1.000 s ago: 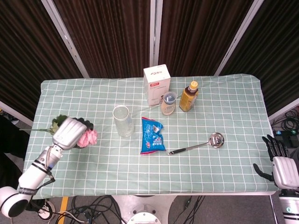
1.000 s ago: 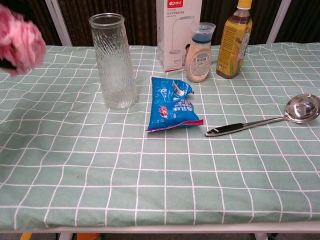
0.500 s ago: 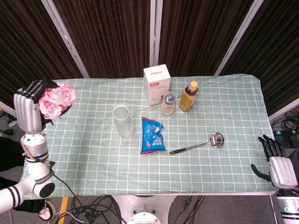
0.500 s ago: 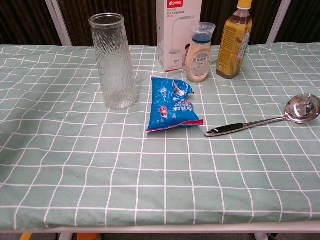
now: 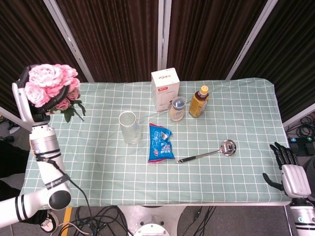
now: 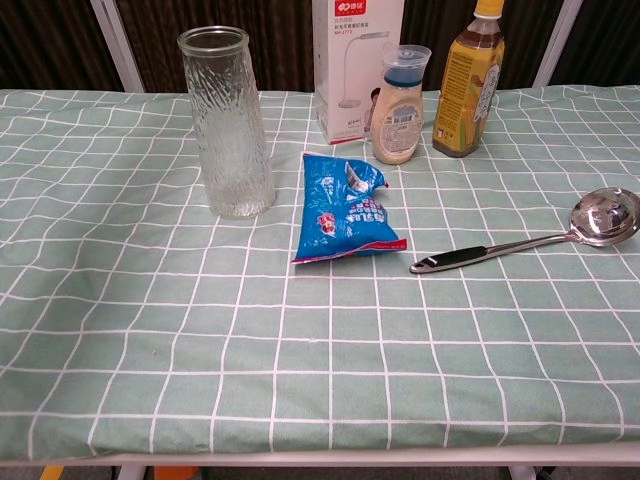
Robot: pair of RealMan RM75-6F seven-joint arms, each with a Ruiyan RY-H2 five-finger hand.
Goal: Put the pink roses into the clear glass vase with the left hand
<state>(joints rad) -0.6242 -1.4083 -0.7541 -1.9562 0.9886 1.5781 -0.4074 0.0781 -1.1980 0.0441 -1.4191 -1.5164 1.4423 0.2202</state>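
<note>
Gripping the roses (image 5: 50, 86), the left hand (image 5: 30, 101) is raised beyond the table's (image 5: 246, 118) left edge, well apart from the vase (image 5: 130, 127). The right hand (image 5: 290, 172) is held spread, empty.

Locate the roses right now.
Head view only: the roses are held up in the left hand at the table's far-left corner, well left of the vase. The chest view doesn't show them.

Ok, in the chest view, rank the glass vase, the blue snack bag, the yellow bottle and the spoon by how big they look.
1. Glass vase, largest.
2. Blue snack bag.
3. Spoon, long but thin; close to the bag, so this order is unsure.
4. Yellow bottle, though it stands farther back and its top is cut off.
</note>
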